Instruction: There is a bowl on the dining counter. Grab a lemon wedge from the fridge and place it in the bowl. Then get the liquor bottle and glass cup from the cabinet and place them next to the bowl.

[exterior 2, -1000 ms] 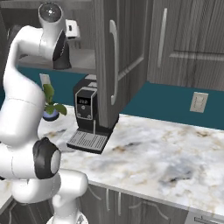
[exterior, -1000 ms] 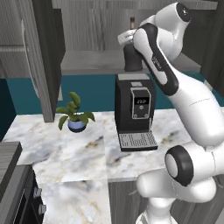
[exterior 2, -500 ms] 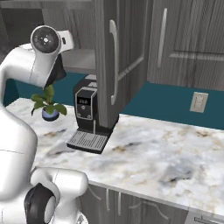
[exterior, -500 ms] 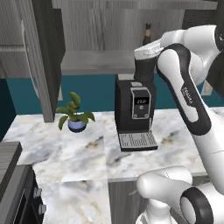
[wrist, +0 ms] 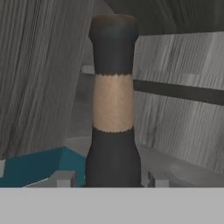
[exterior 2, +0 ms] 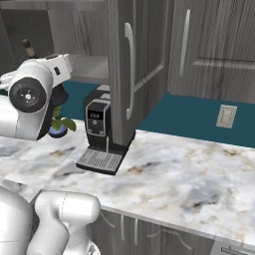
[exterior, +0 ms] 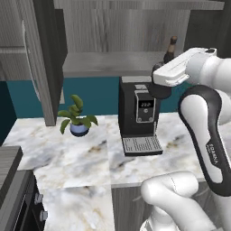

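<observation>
Having swung rightward from above the coffee machine [exterior: 137, 110], now holding the liquor bottle [wrist: 113, 105] off the cabinet shelf, gripper [wrist: 113, 178] closed on it.

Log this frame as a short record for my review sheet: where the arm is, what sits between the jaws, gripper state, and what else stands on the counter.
arm position: raised to the open cabinet shelf above the coffee machine
target: liquor bottle, held off the shelf, dark with a tan band round the neck
gripper: a fingertip on each side of the bottle's lower body, holding it
cabinet door: swung open
counter items: coffee machine; potted plant to its left in the left base view
</observation>
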